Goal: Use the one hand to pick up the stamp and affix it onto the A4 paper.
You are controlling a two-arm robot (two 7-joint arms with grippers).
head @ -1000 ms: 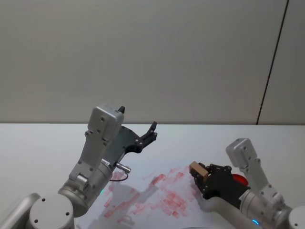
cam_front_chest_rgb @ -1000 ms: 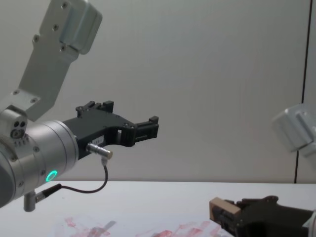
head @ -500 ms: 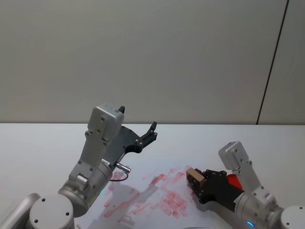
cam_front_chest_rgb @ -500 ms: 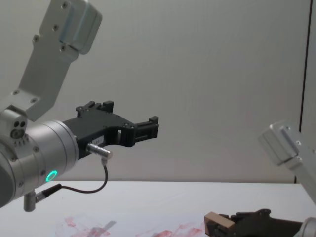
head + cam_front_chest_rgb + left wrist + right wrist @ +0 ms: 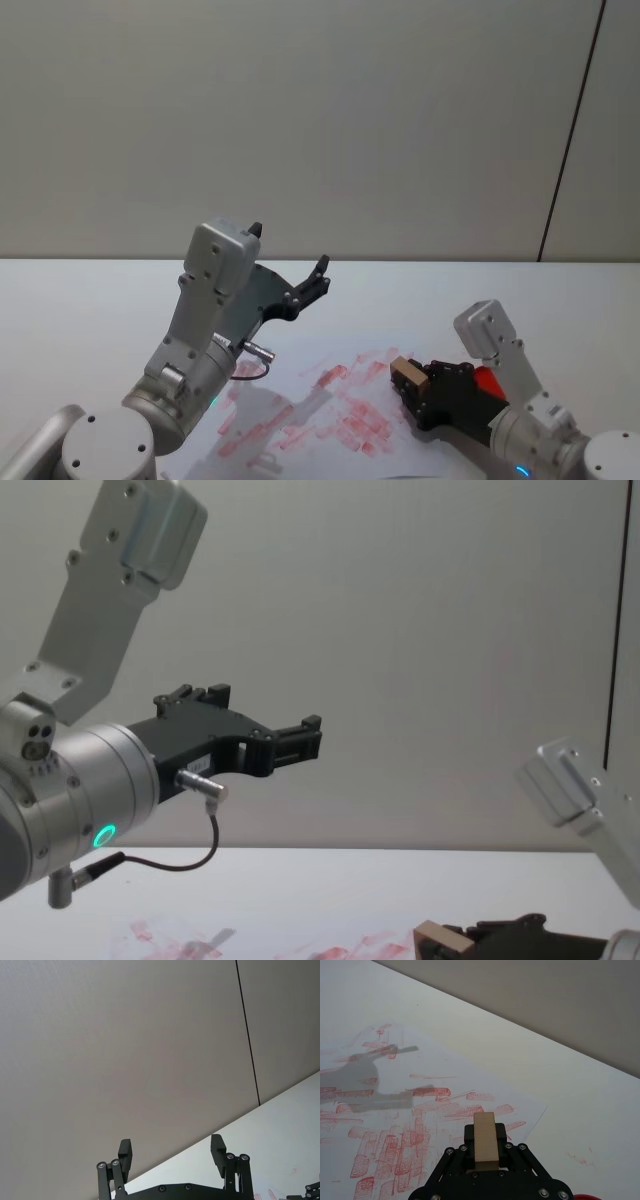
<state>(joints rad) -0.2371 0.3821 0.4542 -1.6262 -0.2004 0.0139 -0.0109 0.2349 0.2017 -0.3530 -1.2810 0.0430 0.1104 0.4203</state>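
Jaws of the right gripper [image 5: 485, 1146] are clenching the sides of the stamp [image 5: 484, 1136], w/ the wooden block sticking out past the tips. The block is hanging low over the right part of the paper [image 5: 445, 1076], above red prints; can't tell whether it's touching the sheet. A red pad [image 5: 487, 378] is lying just behind that gripper on the counter [image 5: 90, 300]. Over on the other side, the left gripper [image 5: 172, 1152] is hovering high above the counter, jaws released & gripping nothing.
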